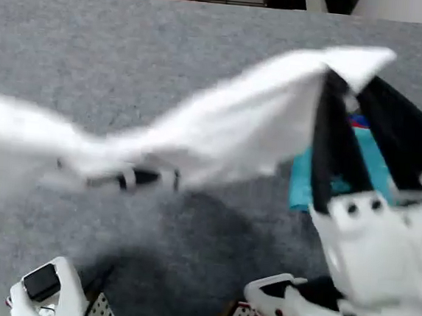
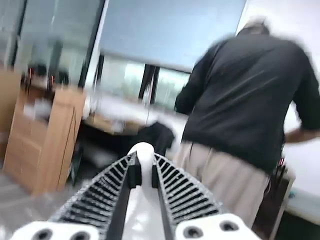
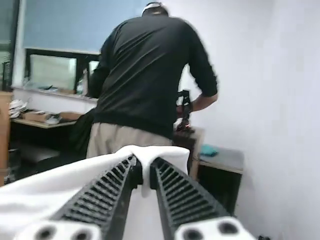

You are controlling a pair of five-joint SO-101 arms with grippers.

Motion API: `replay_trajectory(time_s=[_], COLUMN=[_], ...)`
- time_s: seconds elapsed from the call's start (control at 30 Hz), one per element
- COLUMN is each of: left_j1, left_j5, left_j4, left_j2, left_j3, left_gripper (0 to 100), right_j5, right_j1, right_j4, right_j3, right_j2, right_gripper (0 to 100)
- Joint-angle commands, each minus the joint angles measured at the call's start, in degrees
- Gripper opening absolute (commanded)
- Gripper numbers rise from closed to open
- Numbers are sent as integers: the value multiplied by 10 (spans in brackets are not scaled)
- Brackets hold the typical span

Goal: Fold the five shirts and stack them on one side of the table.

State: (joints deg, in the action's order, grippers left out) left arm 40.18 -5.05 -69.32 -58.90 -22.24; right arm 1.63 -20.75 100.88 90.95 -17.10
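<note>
Surface: grey felt table (image 1: 132, 40), as I viewed it from the high camera.
Task item: white shirt (image 1: 229, 122), held clear of the table and strung between the two arms. One end was by the left edge, the other was raised toward the far right corner, and the middle sagged low over the centre.
Stack side: teal folded garment (image 1: 376, 169), lying flat near the right edge beneath the raised right arm. I judged this to be the start of the pile.
Risk 1: each hold took only a small fold of cloth at the fingertips. I judged that a pull from either arm could draw the fabric out and drop that end.
Risk 2: the two ends sat about level, but the cloth sagged between them. A lay-down from this pose would probably land the shirt skewed or creased and spoil the fold.
Risk 3: the right-hand end hung above the teal garment. A low sweep could drag that garment out of shape.
Left gripper (image 2: 143, 161): jaws drawn almost together, with a narrow white ridge of shirt pinched between them.
Right gripper (image 3: 142, 170): jaws likewise nearly closed, clamping a white fold that spread out beneath both fingers.
Stage: I judged the shirt to be at the spreading step, with no fold yet made in it.
</note>
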Motion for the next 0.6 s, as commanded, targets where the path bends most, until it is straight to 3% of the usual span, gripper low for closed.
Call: replay_trajectory(time_s=[0.0, 0.3, 0.43, 0.57], left_j1=[-1, -6, -6, -7], left_j5=[10, 6, 6, 6], left_j4=[-20, -33, 81, 264], left_j2=[-44, -62, -62, -61], left_j3=[-10, 130, 321, 523], left_gripper=[19, 19, 19, 19], right_j5=[-4, 25, 35, 53], right_j1=[35, 35, -9, -33], right_j4=[-40, -156, -236, -374], right_j3=[-69, -388, -530, -642], right_j2=[-59, -138, -102, -27], right_gripper=[4, 4, 4, 4])
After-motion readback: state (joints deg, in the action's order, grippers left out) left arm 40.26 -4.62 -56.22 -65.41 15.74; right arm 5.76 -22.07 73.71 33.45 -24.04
